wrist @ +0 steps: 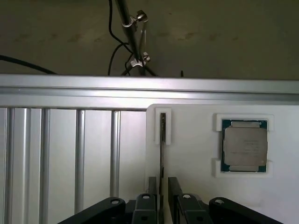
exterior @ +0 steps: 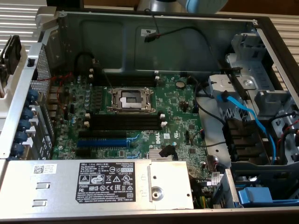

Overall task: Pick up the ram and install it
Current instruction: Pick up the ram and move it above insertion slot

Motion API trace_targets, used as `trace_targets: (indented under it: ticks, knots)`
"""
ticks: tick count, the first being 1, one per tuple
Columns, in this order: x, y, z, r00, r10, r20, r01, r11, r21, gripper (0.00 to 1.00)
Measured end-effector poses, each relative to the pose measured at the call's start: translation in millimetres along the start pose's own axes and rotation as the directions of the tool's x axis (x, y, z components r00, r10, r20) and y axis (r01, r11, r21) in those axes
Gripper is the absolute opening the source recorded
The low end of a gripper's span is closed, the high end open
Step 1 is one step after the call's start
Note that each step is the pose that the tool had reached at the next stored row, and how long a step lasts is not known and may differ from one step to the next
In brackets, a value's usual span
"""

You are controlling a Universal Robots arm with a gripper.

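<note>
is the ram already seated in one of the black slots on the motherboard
No, the black slots stand empty, and the ram stands on edge in a white holder.

Our gripper, jaws parted

We see our gripper (wrist: pixel 162 198) with its two black fingers (wrist: pixel 152 189) parallel, a narrow gap standing between them.

The exterior camera sits above the open grey metal computer case (exterior: pixel 117 32) and looks steeply down into it from close by, with the green motherboard (exterior: pixel 177 107) inside the case at mid-frame. The wrist camera faces down past the black gripper (wrist: pixel 162 189), very near a white plastic holder plate (wrist: pixel 196 186). The ribbed silver aluminium table top (exterior: pixel 18 23) beside the case seems to be the shared ground, as similar ribbed metal borders the plate.
</note>
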State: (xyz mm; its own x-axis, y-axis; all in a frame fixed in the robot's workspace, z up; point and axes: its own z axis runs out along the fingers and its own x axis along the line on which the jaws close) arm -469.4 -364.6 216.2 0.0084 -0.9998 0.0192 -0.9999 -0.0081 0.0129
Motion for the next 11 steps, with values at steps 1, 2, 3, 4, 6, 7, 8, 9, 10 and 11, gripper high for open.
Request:
trace_targets:
  ticks: [1,2,3,4,6,7,8,9,10,11]
  knots:
    - [0.0,0.0,0.6,1.0000,0.000,-0.0014,0.000,1.0000,0.0017,0.24]
    - [0.0,0.1,1.1,1.0000,0.000,-0.0024,0.000,1.0000,0.0034,0.24]
    - [-0.1,0.0,1.7,1.0000,0.000,-0.0028,0.000,1.0000,0.0053,0.24]
    - [-0.1,0.0,2.4,1.0000,0.000,-0.0032,0.000,1.0000,0.0074,0.24]
    - [-0.1,-0.1,4.2,1.0000,0.000,-0.0048,0.000,0.9999,0.0123,0.24]
    - [-0.2,-0.1,5.2,1.0000,0.000,-0.0058,0.000,0.9999,0.0145,0.24]
    - [-0.2,-0.1,6.2,1.0000,0.001,-0.0071,0.000,0.9999,0.0162,0.24]
    - [-0.2,-0.1,7.2,1.0000,0.001,-0.0083,0.000,0.9998,0.0173,0.24]
    - [-0.2,-0.1,8.2,1.0000,0.001,-0.0091,0.000,0.9998,0.0183,0.24]
    - [-0.2,-0.1,9.0,1.0000,0.001,-0.0098,0.000,0.9998,0.0194,0.24]
